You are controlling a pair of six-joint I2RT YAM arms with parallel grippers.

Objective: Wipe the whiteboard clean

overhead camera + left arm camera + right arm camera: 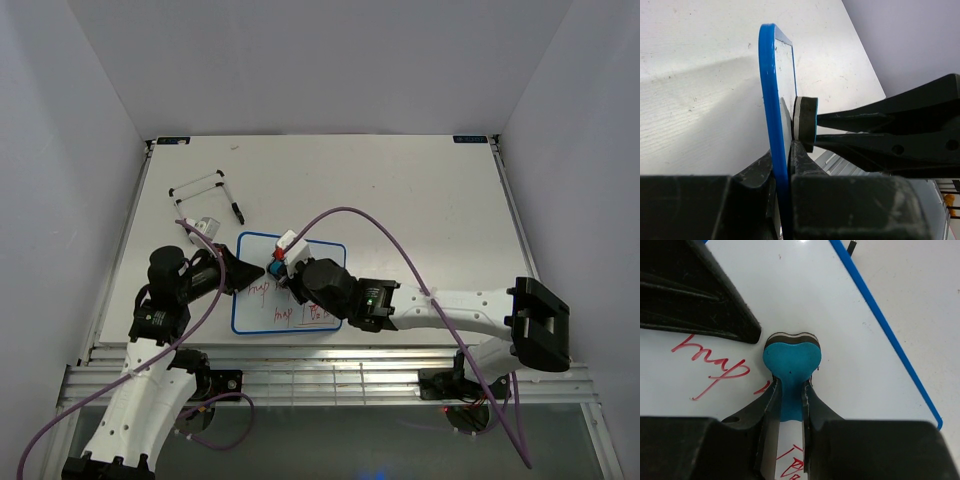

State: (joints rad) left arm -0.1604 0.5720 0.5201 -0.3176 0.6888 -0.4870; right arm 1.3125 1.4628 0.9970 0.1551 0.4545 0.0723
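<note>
Whiteboard [252,315] was held over the near-left part of the worktop [420,200], long side toward the near edge. Red marks [715,367] covered its left and near parts; far-right part of the face was bare white.

Left gripper [255,271] was closed on the board's left edge, one finger on each face, blue frame pinched between. That edge was lifted off the worktop.

Right gripper [790,390] was clamped on the narrow stem of the blue eraser [792,359]. Eraser's felt side was touching the board face, just beside the left fingers and just right of the upper red word.

Wire stand [198,188] and a black marker [237,212] sat well apart toward the far-left corner, out of the way.

Step in hand, by my read: wiping, early on, most writing unwiped.

To do it well:
- Keep the left pinch firm so the board doesn't slide or pivot under the strokes.
- Keep the felt flat on the face, with even pressure.
- Sweep across the red word, then toward the near edge for the second line, overlapping passes.
- Stroke away from the left fingers; they were close to the eraser, so collision is the main risk.
- Don't run past the frame.
</note>
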